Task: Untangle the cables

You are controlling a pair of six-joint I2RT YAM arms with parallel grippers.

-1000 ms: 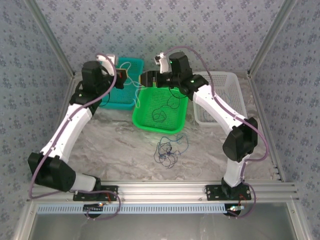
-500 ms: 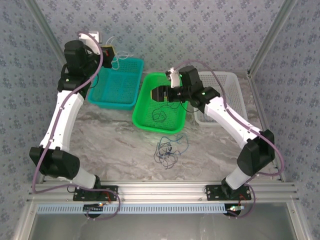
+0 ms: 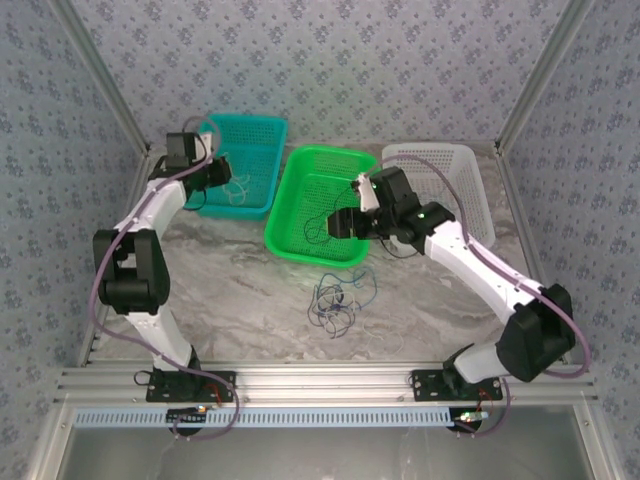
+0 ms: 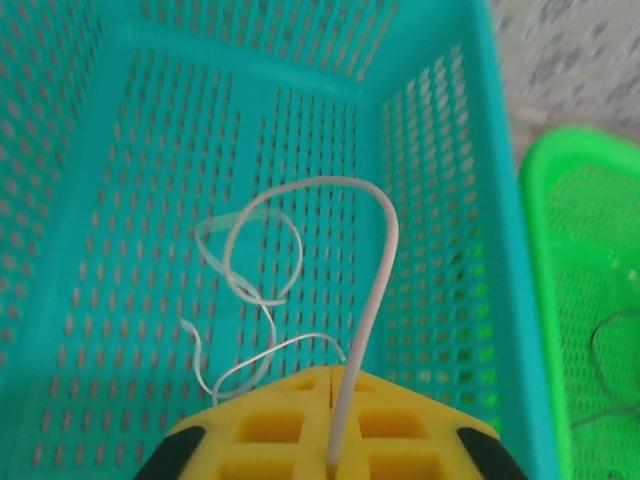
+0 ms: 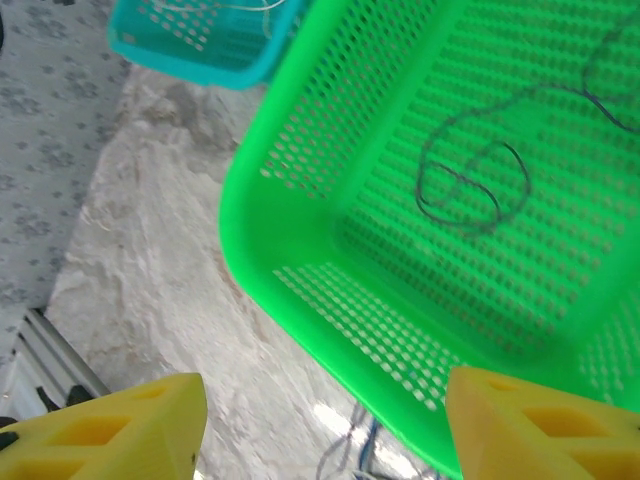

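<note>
A whitish cable (image 4: 372, 290) loops up out of the teal basket (image 4: 505, 250), its end pinched in the seam between my left gripper's (image 4: 332, 378) yellow fingers. From above, that left gripper (image 3: 207, 178) hangs low over the teal basket (image 3: 250, 120), where the whitish cable (image 3: 236, 190) lies. A dark cable (image 5: 470, 185) is coiled on the floor of the green basket (image 5: 300, 260). My right gripper (image 5: 322, 392) stands open and holds nothing, above that basket's near rim (image 3: 315, 257). A blue and dark tangle of cables (image 3: 340, 302) lies on the table.
A white basket (image 3: 440, 152) stands right of the green one, under my right arm's forearm. The three baskets sit in a row at the back of the marble table (image 3: 230, 290). An aluminium rail (image 3: 320, 378) runs along the near edge.
My left arm dropped from high at the back to low over the teal basket, laying the whitish cable inside. My right gripper pulled nearer and right, over the green basket's front.
</note>
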